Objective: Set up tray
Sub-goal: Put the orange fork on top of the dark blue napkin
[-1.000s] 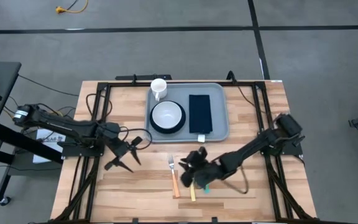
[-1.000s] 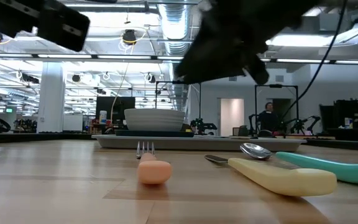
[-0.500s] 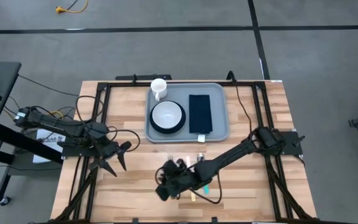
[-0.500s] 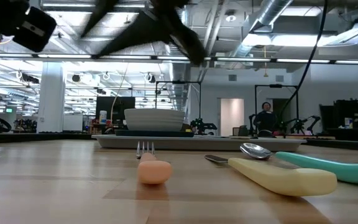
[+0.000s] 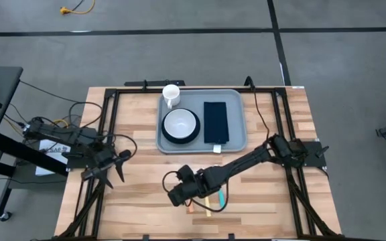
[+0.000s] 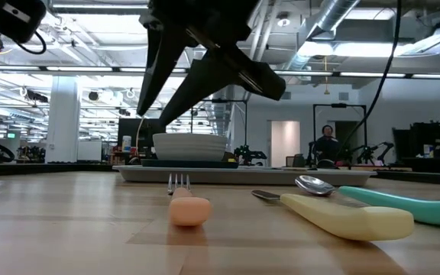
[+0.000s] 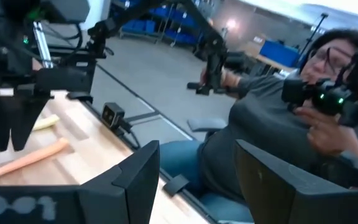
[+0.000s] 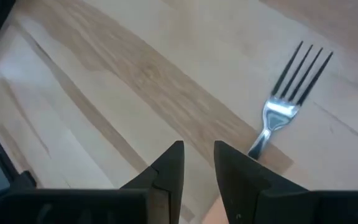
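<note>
Near the fork (image 8: 291,93), the right gripper (image 8: 197,163), slightly parted and empty, should be centred over the handle before being clenched.

White mug (image 5: 171,94), white bowl (image 5: 180,123), orange-handled fork (image 6: 182,203), seated person (image 7: 278,149)
</note>
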